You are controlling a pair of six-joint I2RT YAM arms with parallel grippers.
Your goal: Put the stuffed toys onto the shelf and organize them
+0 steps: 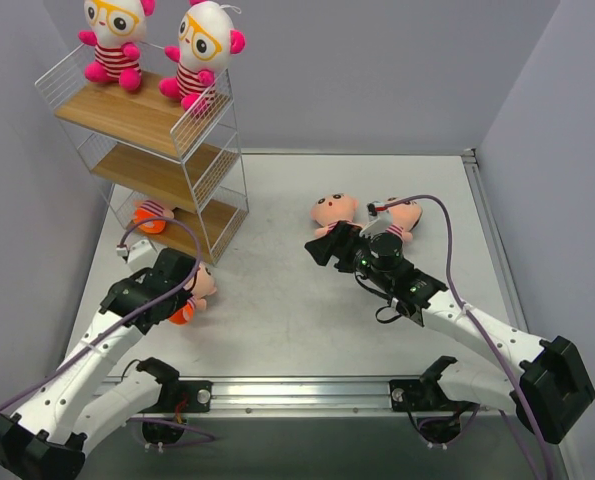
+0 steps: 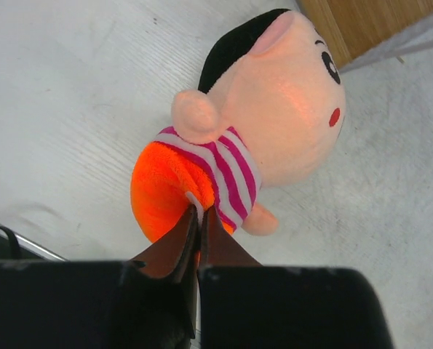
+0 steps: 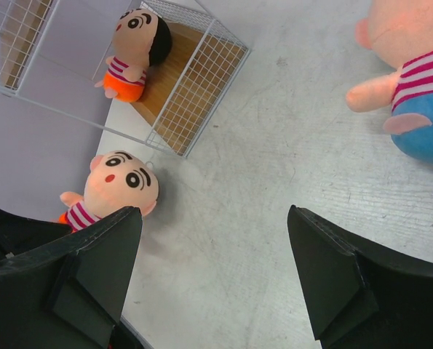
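The shelf [image 1: 157, 120] stands at the far left. Two white-headed toys [image 1: 117, 40] [image 1: 202, 50] sit on its top board. A peach toy with orange bottoms [image 1: 153, 215] sits in the lowest tier, also in the right wrist view [image 3: 132, 47]. My left gripper [image 2: 200, 211] is shut on the orange bottoms of another peach toy [image 2: 274, 94], low by the shelf's front corner [image 1: 199, 288]. My right gripper [image 3: 215, 218] is open and empty above bare table. Two more peach toys [image 1: 334, 210] [image 1: 407, 215] lie just beyond it; one has blue bottoms [image 3: 420, 87].
The middle board of the shelf [image 1: 152, 170] holds nothing I can see. The grey side walls stand close to the shelf's left and along the table's right edge [image 1: 492, 240]. A cable [image 1: 437, 230] loops over the right arm.
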